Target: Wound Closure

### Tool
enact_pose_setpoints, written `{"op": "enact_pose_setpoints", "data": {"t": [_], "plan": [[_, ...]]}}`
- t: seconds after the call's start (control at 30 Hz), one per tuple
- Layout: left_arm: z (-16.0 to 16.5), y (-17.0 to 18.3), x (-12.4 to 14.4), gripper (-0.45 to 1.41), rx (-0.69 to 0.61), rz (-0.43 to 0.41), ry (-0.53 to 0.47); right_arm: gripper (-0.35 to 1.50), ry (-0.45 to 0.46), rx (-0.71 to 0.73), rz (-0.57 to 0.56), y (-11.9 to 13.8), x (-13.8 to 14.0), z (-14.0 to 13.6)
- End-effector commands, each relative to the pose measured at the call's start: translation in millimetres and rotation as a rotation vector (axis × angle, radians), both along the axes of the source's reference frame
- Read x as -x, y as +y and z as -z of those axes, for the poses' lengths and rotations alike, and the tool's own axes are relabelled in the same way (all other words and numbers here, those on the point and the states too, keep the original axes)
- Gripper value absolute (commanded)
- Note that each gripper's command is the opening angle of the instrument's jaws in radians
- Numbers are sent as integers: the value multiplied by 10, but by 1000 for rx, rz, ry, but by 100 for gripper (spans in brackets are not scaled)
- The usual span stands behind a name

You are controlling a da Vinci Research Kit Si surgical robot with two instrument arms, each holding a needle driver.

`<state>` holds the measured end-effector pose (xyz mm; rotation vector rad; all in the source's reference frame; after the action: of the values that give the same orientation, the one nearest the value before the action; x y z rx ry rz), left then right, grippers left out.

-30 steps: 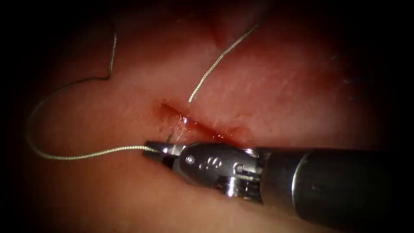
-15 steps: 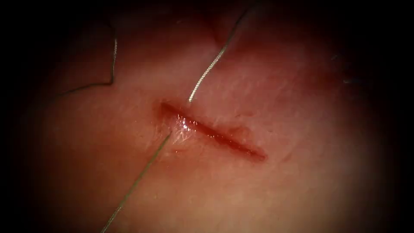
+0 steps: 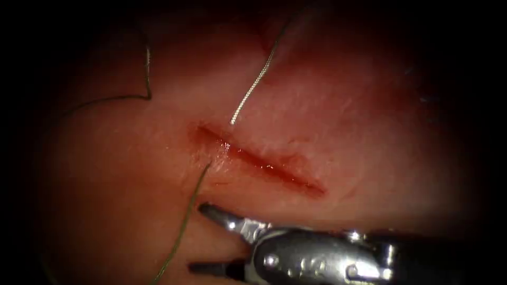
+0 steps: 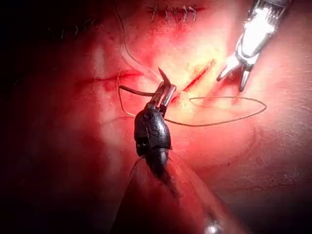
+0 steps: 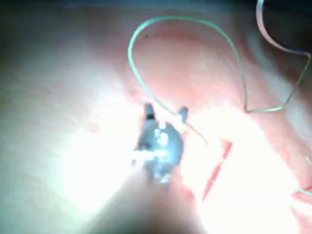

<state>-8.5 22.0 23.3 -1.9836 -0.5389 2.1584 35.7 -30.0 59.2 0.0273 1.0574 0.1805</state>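
The cut (image 3: 259,161) runs slantwise across the tissue (image 3: 369,137), wet with red fluid. One thread (image 3: 187,211) leaves the tissue on the cut's left side and trails down, just left of my right tool (image 3: 199,237). That tool lies below the cut with its jaws wide open on nothing. A second strand (image 3: 253,87) rises from the cut's upper edge. In the left wrist view my left tool (image 4: 165,92) hovers by the cut (image 4: 197,78), shut on the dark curved needle (image 4: 134,91) near its point, clear of the tissue. My right tool (image 5: 165,113) has thread passing by its open jaws.
A slack loop of thread (image 3: 127,96) lies on the tissue at the upper left, and a wide loop (image 4: 229,114) trails from the needle's tail. Older stitches (image 4: 170,10) sit on the tissue beyond the cut. The right tool's shaft (image 3: 369,258) crosses the lower right.
The right tool, shut on the thread beside the cut a second ago, pulled it down and left out of view. It has come back below the cut with open jaws, thread released.
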Motion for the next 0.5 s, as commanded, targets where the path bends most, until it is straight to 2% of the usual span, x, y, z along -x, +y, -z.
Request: {"op": "enact_pose_setpoints", "data": {"t": [0.03, 0.23, 0.27, 0.37, 0.43, 0.47, 0.5], "plan": [[-7, 1, 4, -45, 2, -1, -1, 113, -12, 18, 4, 8, -6, -21], [-7, 1, 4, -45, 2, -1, -1, 113, -51, 52, 37, 15, -9, -60], [-7, 1, 4, -45, 2, -1, -1, 113, -59, 59, 33, 16, -14, -73], [-7, 1, 4, -45, 2, -1, -1, 113, -69, 73, 27, 18, -28, -90], [-7, 1, 4, -45, 2, -1, -1, 106, -75, 76, 21, 20, -36, -97], [-7, 1, 4, -45, 2, -1, -1, 93, -76, 77, 18, 20, -40, -99], [-7, 1, 4, -45, 2, -1, -1, 37, -72, 75, 23, 20, -43, -101]]}}
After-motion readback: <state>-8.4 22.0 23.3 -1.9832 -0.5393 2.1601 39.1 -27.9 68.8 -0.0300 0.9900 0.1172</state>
